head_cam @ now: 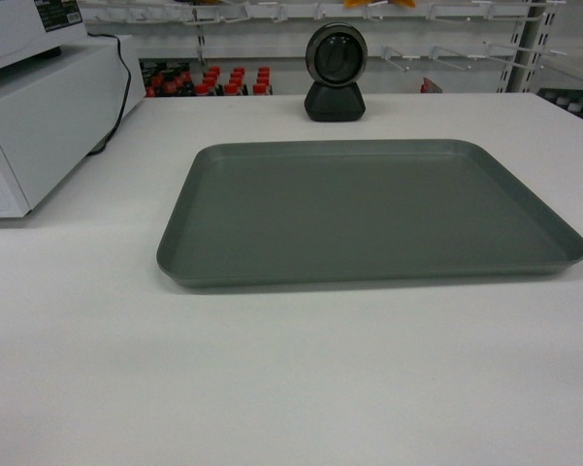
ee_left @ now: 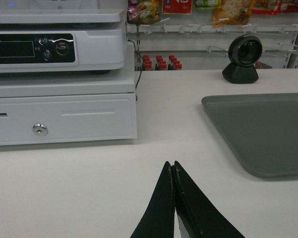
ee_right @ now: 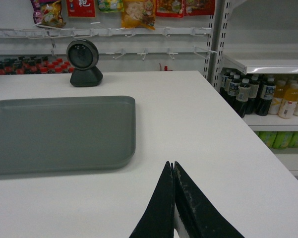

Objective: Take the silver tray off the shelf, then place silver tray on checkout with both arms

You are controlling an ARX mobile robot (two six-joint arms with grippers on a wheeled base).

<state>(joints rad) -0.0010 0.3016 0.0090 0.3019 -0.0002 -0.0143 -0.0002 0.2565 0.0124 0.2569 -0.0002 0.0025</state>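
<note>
On the worktop (head_cam: 78,388): grey tray (head_cam: 369,214) lay flat, long axis left-right.
Left end effector (ee_left: 174,171): closed, empty, tray to its right.
Right end effector (ee_right: 173,169): closed, empty, tray to its left.

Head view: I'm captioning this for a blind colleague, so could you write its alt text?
An empty grey tray lies flat on a white counter. A black round scanner stands behind it, a white cash register sits at left, and no claw shows.
</note>
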